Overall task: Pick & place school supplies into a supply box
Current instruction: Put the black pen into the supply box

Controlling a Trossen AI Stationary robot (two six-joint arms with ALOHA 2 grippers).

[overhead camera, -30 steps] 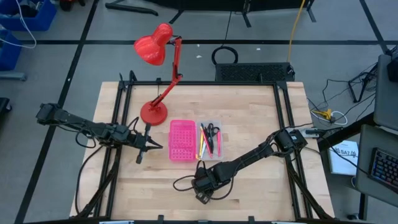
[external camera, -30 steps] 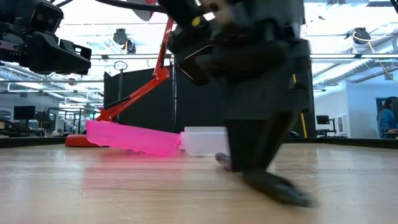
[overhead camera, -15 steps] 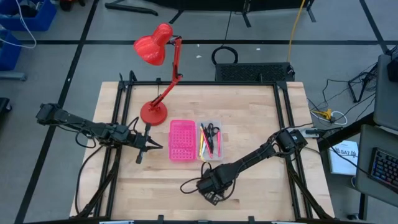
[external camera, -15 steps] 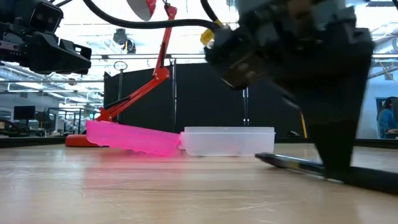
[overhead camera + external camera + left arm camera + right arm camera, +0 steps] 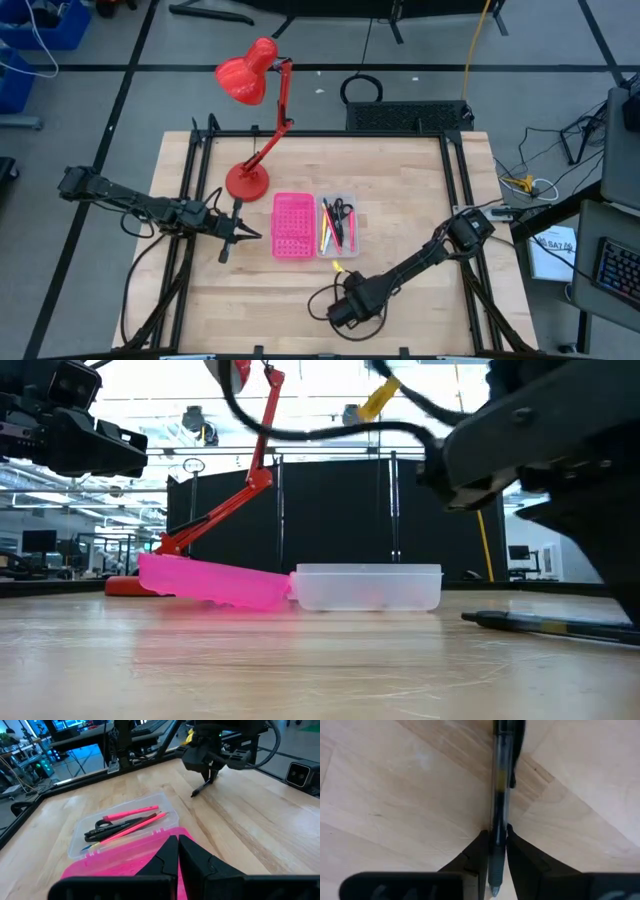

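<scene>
Fingers of the right claw (image 5: 493, 851) are pinching a slim dark pen with a clear barrel (image 5: 500, 785) lying on the pale grained wooden worktop (image 5: 400, 200), near the clear translucent plastic rectangular tray (image 5: 338, 226) holding pink pencils. Beside the bright pink perforated tray (image 5: 292, 226), the left claw (image 5: 177, 851) is hovering with its fingers pressed together, gripping nothing.

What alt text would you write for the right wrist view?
The right end effector is closed on a dark, clear-barrelled pen, its two dark fingers pinching the grip end. The pen runs straight ahead over the light wooden table.
</scene>
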